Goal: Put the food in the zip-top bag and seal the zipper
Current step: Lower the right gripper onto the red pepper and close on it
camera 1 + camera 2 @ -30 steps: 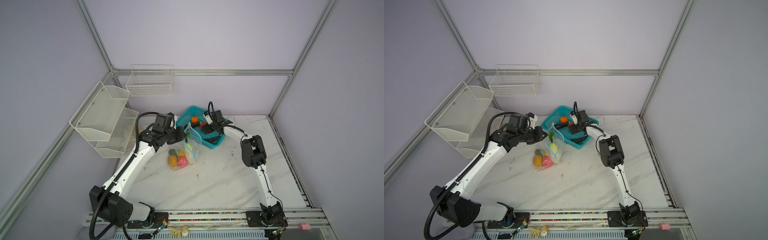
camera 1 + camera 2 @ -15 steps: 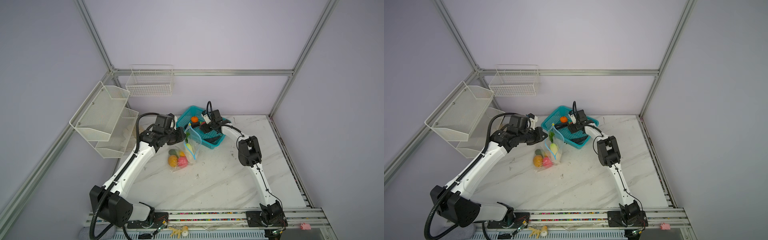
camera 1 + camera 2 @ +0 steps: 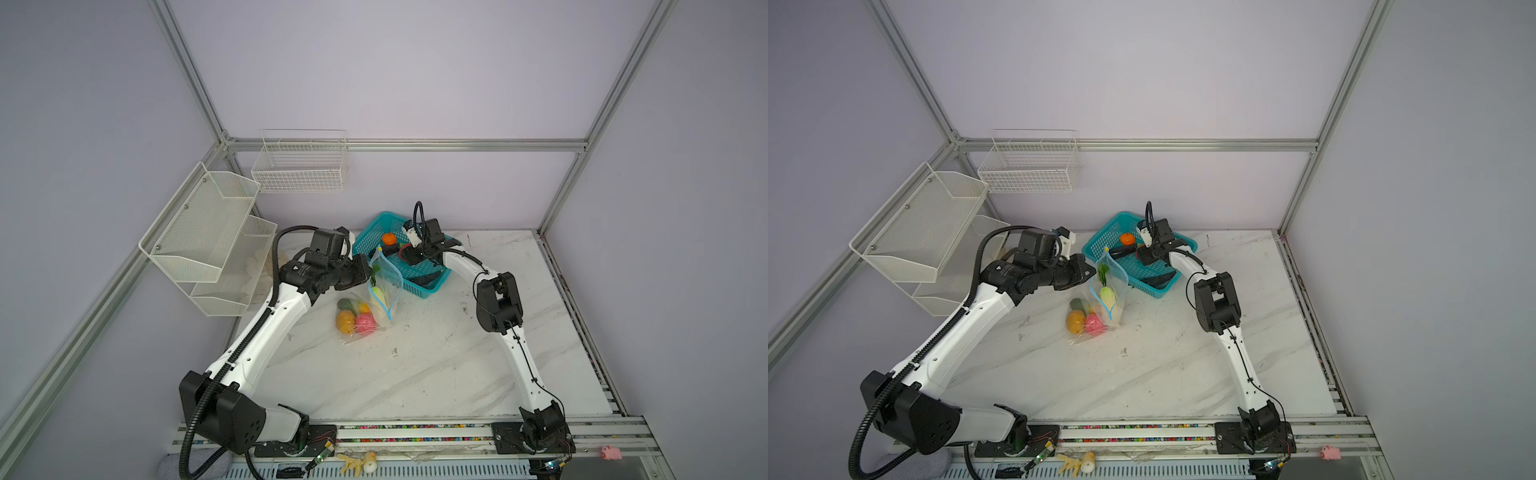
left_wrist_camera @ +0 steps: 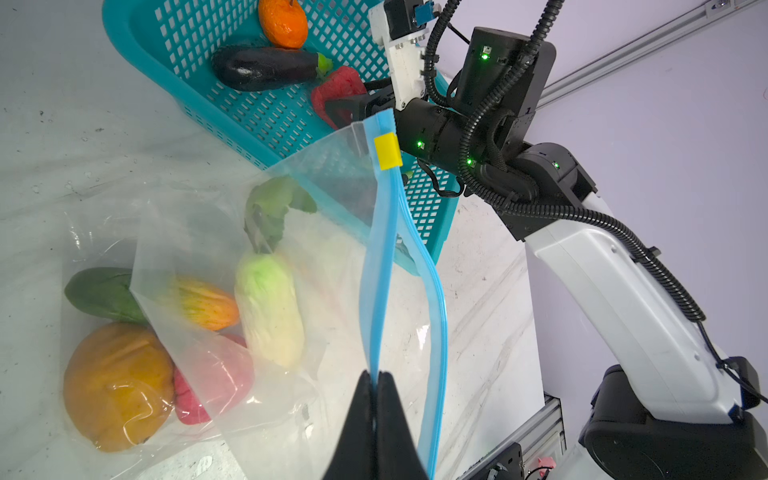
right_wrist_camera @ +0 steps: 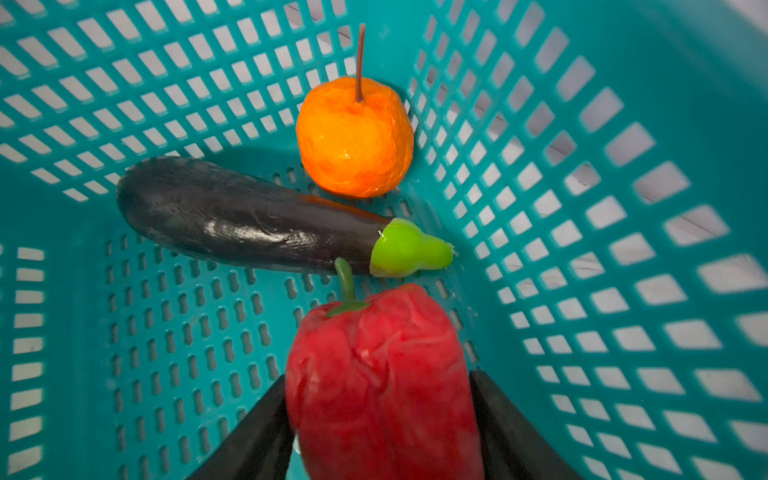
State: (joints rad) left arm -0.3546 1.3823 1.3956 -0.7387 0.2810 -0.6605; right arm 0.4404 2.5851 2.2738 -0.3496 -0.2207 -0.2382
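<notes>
The zip-top bag [image 3: 392, 278] is seen on the desk [image 3: 415, 374], just beside the teal basket [image 3: 419, 286], with its mouth raised. One side of the light-blue zipper [image 4: 376, 270] is pinched between the clenched fingers of the left claw [image 4: 377, 376]. The other side bows away, so the mouth is held gaping. A yellow slider [image 4: 387, 151] is seen at the zipper's far end.

Inside the bag, a pale green-white piece [image 4: 268, 307], a yellow-orange piece [image 4: 203, 303], a pink piece [image 4: 216, 374], a big orange piece [image 4: 116, 386] and a dark green piece [image 4: 99, 293] are gathered at the bottom.

In the basket, a red pepper [image 5: 374, 332] is flanked closely by the fingers of the right claw [image 5: 378, 380]; whether it is already squeezed cannot be told. An eggplant [image 5: 232, 216] and an orange [image 5: 353, 141] are seen lying just beyond the pepper.
</notes>
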